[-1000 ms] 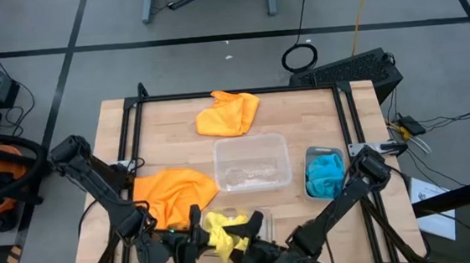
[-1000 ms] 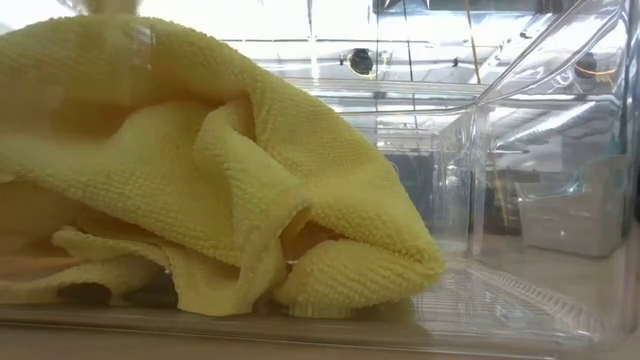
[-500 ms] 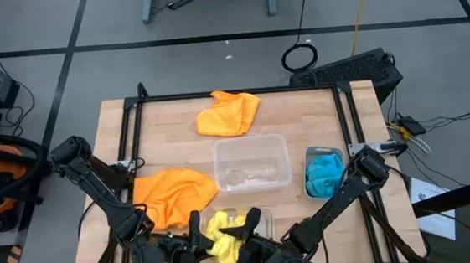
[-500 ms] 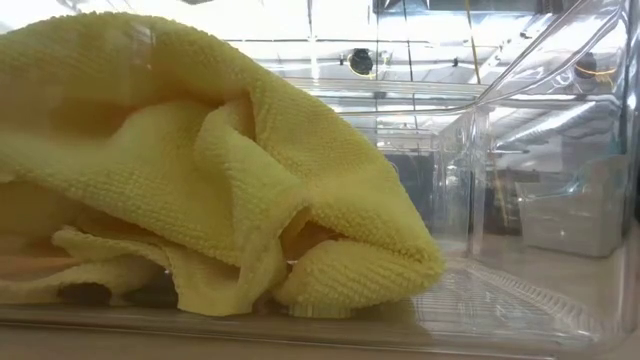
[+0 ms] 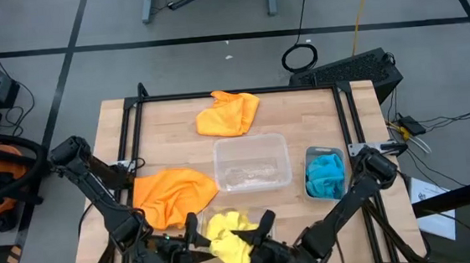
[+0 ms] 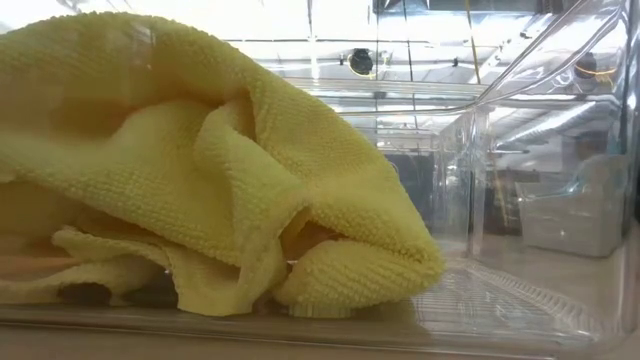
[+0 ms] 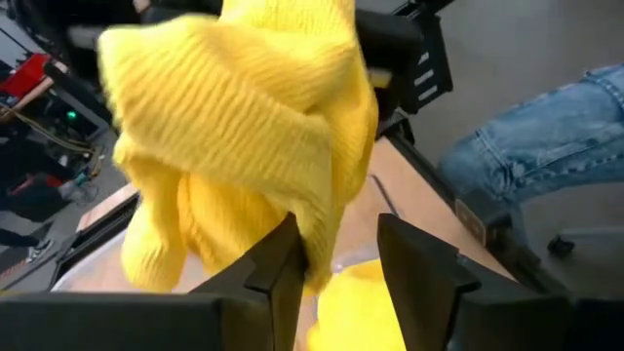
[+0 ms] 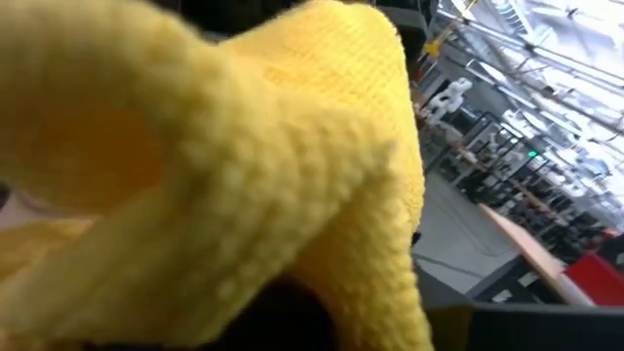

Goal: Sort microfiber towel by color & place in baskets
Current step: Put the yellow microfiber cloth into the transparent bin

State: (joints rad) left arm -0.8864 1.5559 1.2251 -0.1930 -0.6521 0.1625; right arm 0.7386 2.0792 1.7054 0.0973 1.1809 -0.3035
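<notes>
Where the yellow towel (image 5: 229, 239) hangs bunched at the near edge of the surface (image 5: 301, 118), it sits right between both sets of fingers: right gripper (image 5: 256, 241) clamped tight on it, left gripper (image 5: 195, 238) w/ fingers part-spread beside the cloth, which drapes against the inner face of one finger (image 7: 278, 278) in the left wrist view. Under it, a second yellow towel (image 6: 200, 170) lies in the near clear basket (image 6: 530, 70).

Beyond the left fingers: orange towel (image 5: 174, 195) flat on the surface. Further out, empty clear basket (image 5: 252, 162), another orange towel (image 5: 228, 113) past it. Beyond the right fingers: blue towel (image 5: 325, 176) in the greyish basket (image 5: 310, 155).

No writing or labels legible. Right wrist view is nearly all yellow cloth, own fingers hidden. Basket under the grippers mostly covered from above.
</notes>
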